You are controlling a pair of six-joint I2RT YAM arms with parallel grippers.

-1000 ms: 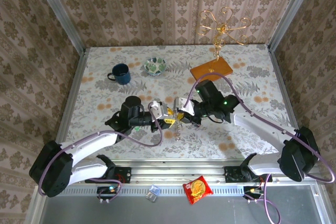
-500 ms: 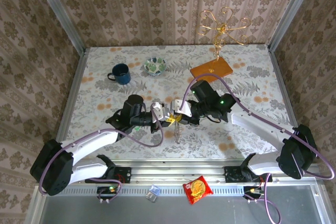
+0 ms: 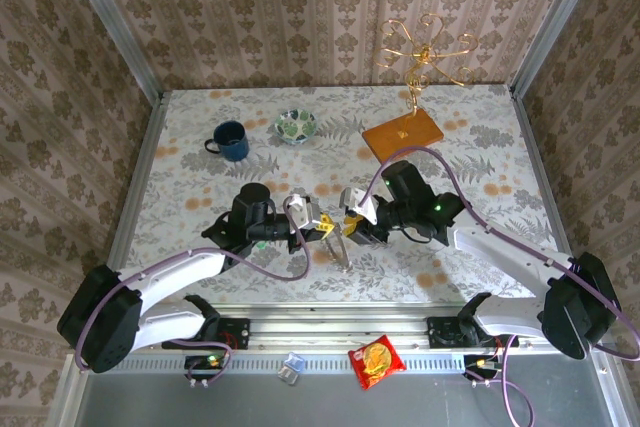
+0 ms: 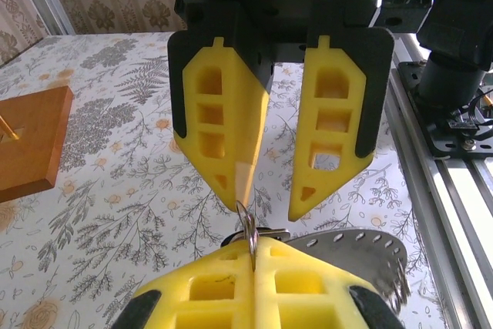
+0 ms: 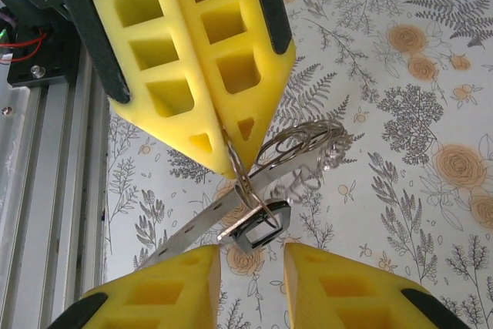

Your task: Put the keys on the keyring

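Note:
My left gripper (image 3: 322,228) (image 4: 253,246) (image 5: 228,166) is shut on a thin steel keyring (image 4: 246,219) (image 5: 242,179), which stands edge-up from its fingertips. From the ring hang a rectangular metal buckle (image 5: 259,226), a perforated metal strap (image 5: 196,225) (image 4: 362,248) (image 3: 340,253) and several loose rings (image 5: 308,141). My right gripper (image 3: 352,226) (image 5: 250,287) (image 4: 269,207) faces it, open, with one fingertip (image 4: 240,190) just touching the ring's top. The green-headed key is out of view.
A blue mug (image 3: 231,140) and a small patterned bowl (image 3: 296,126) stand at the back left. A wooden base (image 3: 402,133) (image 4: 27,140) with a gold wire stand sits back right. A red snack packet (image 3: 375,361) lies on the front ledge beyond the rail (image 4: 443,190).
The right arm has barely moved, but its gripper has opened. The left gripper has held its place with the ring.

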